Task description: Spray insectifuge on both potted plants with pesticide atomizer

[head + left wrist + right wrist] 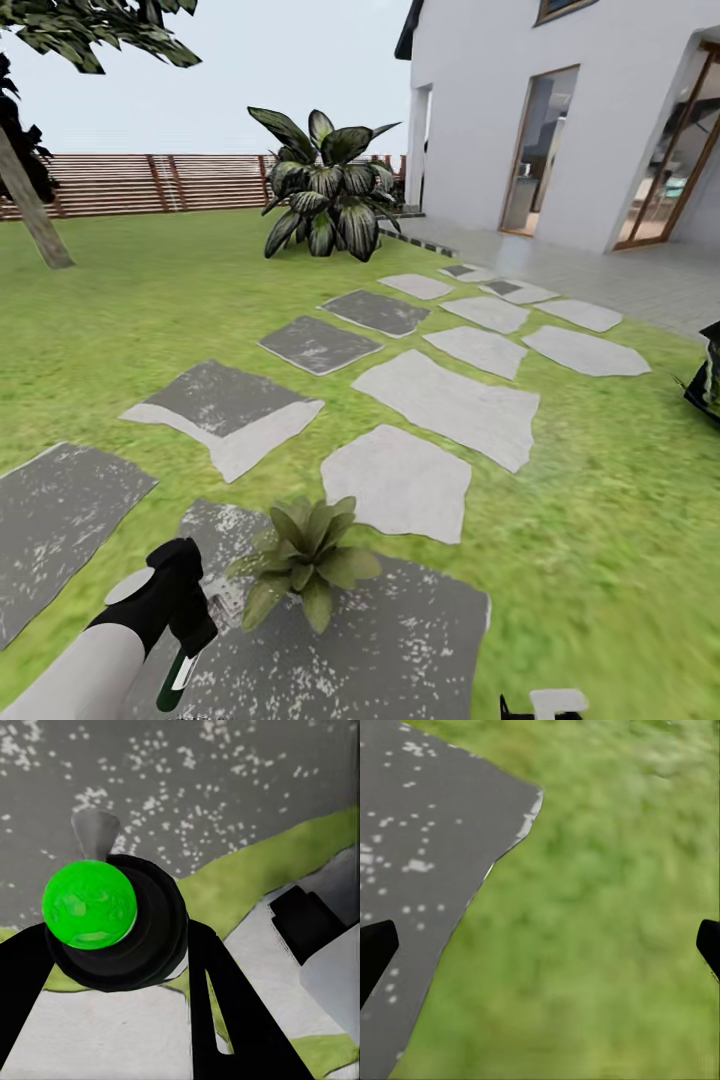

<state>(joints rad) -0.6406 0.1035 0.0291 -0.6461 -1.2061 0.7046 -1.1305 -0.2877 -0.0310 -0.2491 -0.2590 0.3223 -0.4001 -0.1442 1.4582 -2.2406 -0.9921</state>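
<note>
Step in hand: you are spraying — the pesticide atomizer [182, 668] is already in your left gripper [178, 640], held low just beside the potted plant [305, 562], on the robot's side of it.

Left gripper: its fingers [217, 1005] are closing round the atomizer's dark body; in the left wrist view the bottle [112, 919] is sitting between them, showing a bright green round end towards the camera and a grey spout beyond it.

Right gripper: its two dark fingers [375, 949] are standing wide apart with nothing between them, hanging over lawn [600, 930] at the edge of a speckled stepping stone [412, 870].

Where the plant is: one low green rosette is sitting on the dark stepping stone [400, 640] nearest the robot. The second potted plant I cannot place from here; the big dark-leaved bush [325, 190] far beyond the plant, by the white house [560, 110], is not it.

How far along: judging from this, pick-up is done and the first plant is being treated — whether it is fully covered cannot be told.

Next move: you are needing to aim the spout at the rosette's leaves and work across them, then drive on to look for the second plant.

Watch for: the nozzle appears to be pointing down at the stone beside the plant, so spray may be missing the leaves.
</note>
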